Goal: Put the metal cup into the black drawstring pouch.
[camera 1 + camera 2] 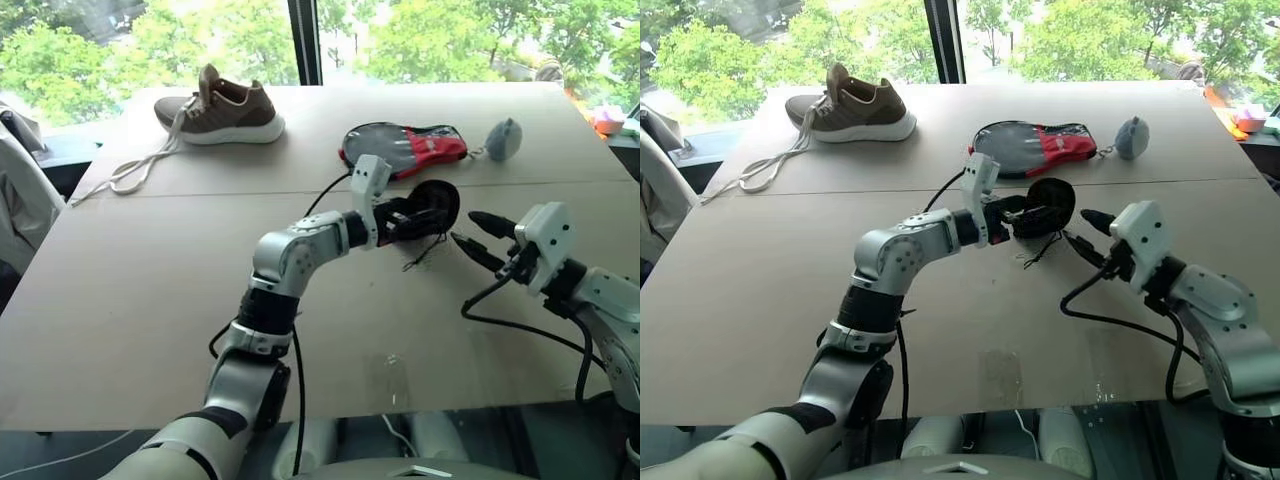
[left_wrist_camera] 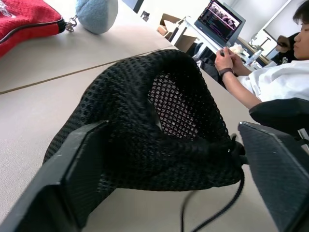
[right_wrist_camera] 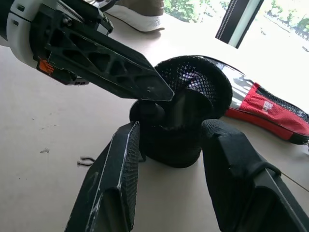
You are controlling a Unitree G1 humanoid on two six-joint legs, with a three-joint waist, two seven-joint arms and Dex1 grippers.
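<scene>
Pouch (image 1: 432, 205) sits mid-tabletop toward far edge, just in front of grey-red case (image 1: 405, 147). Metal cup (image 3: 186, 104) appears to be inside the mesh: shiny wall seen thru the mouth. L gripper (image 1: 405, 218) at pouch, jaws wide, holding nothing. R gripper (image 1: 482, 238) just beside pouch, jaws part-open, empty. Recommended: confirm cup seats fully below the cord (image 1: 425, 252) before withdrawing; avoid snagging mesh.

No words, numbers or signs can be read on anything here, not even on the laptop screen (image 2: 219, 20).
</scene>
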